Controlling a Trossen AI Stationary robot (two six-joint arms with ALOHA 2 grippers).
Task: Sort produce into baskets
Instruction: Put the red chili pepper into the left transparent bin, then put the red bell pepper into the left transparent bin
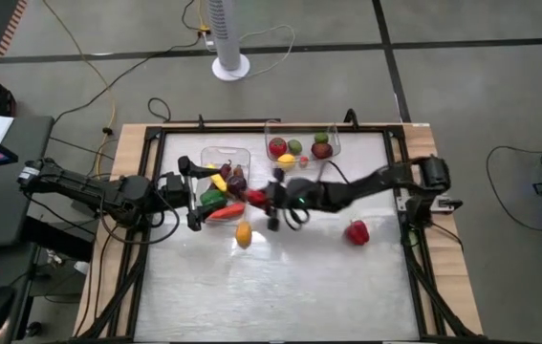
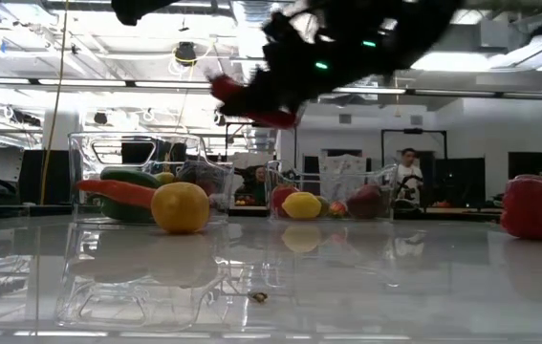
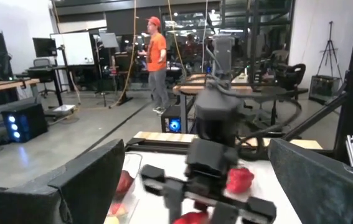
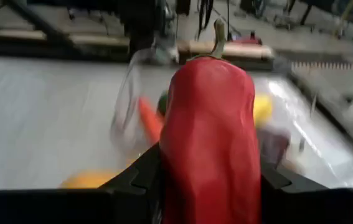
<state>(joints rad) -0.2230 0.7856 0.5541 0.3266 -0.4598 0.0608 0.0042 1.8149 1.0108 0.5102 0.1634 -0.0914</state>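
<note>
My right gripper (image 1: 269, 197) reaches in from the table's right and is shut on a long red pepper (image 4: 208, 130), held above the table beside the left clear basket (image 1: 225, 174). The pepper also shows in the low view (image 2: 249, 101). That basket holds yellow, purple and green pieces and an orange carrot (image 1: 225, 212) at its near edge. The right clear basket (image 1: 301, 141) holds red, yellow and green round pieces. A yellow-orange round fruit (image 1: 243, 232) and a red pepper (image 1: 357, 231) lie on the table. My left gripper (image 1: 194, 196) is open and empty at the left basket's left side. My right gripper pinches the long red pepper by its two opposite sides (image 4: 170, 168) between its two fingers (image 4: 140, 179). The fingers come about level from the table's right and lie along the pepper. Its stem (image 4: 218, 32) points away from the gripper. The pepper is lifted clear of the table (image 2: 249, 101).
The table's near half (image 1: 280, 296) is bare white surface. A black frame (image 1: 414, 239) runs along the table's edges. A white fan base (image 1: 230, 65) stands on the floor beyond the far edge. A person in orange (image 3: 156, 53) stands far off in the room.
</note>
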